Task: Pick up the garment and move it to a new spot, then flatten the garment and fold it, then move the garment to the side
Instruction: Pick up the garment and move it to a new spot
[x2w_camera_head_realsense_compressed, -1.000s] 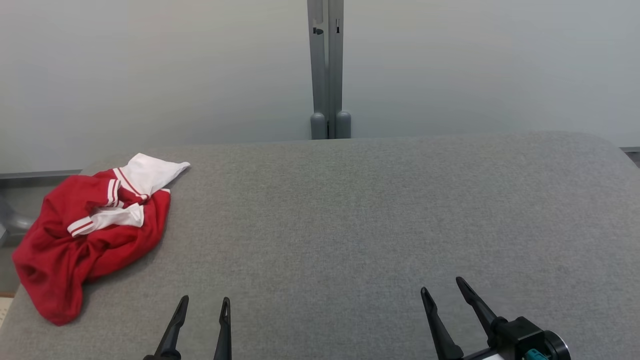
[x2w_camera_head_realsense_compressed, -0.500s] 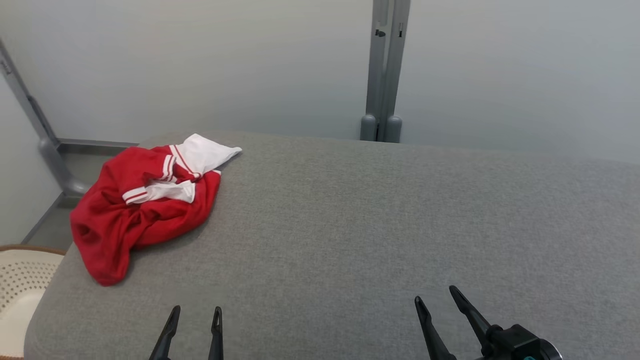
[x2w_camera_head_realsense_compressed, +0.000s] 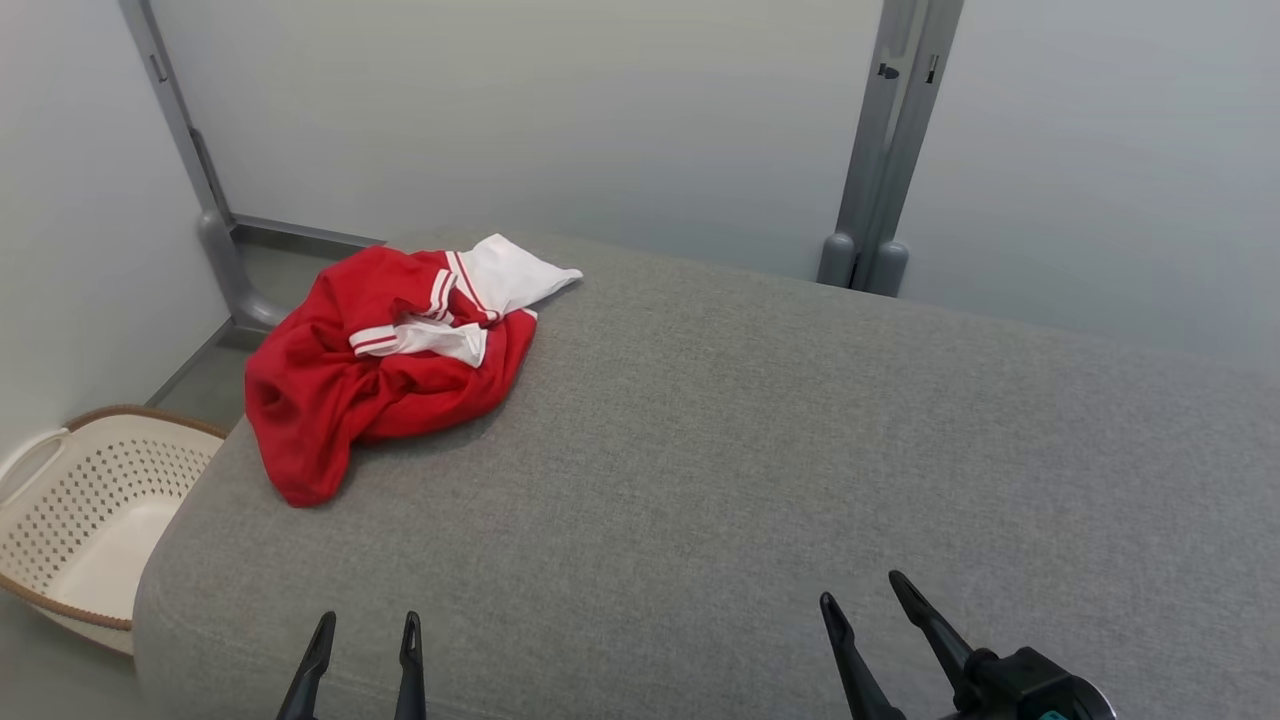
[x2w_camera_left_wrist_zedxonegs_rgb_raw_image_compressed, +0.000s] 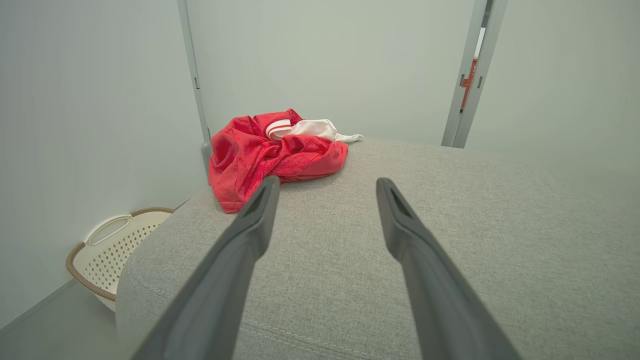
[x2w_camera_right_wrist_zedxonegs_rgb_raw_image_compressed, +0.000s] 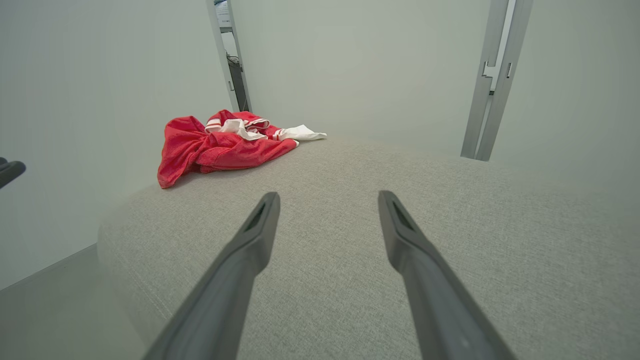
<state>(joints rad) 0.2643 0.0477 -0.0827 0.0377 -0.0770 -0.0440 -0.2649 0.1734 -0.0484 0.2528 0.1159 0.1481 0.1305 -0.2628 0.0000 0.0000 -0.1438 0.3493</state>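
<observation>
A crumpled red garment (x2w_camera_head_realsense_compressed: 380, 380) with white striped trim lies in a heap on the far left corner of the grey padded table (x2w_camera_head_realsense_compressed: 760, 450). The left wrist view shows the garment (x2w_camera_left_wrist_zedxonegs_rgb_raw_image_compressed: 265, 155) ahead of my fingers, and the right wrist view has the garment (x2w_camera_right_wrist_zedxonegs_rgb_raw_image_compressed: 220, 145) at the upper left. My left gripper (x2w_camera_head_realsense_compressed: 367, 627) hovers open near the table's front edge, well short of the cloth. My right gripper (x2w_camera_head_realsense_compressed: 860, 595) stands open at the lower right, nothing between its fingers.
A cream perforated laundry basket (x2w_camera_head_realsense_compressed: 90, 510) sits on the floor left of the table; it also appears as the basket (x2w_camera_left_wrist_zedxonegs_rgb_raw_image_compressed: 110, 245) in the left wrist view. Grey partition walls with metal posts (x2w_camera_head_realsense_compressed: 880, 170) close off the back and left.
The camera has turned left, so the garment and table shifted right in the picture and the basket came into view. Both grippers stay open; the garment has not moved.
</observation>
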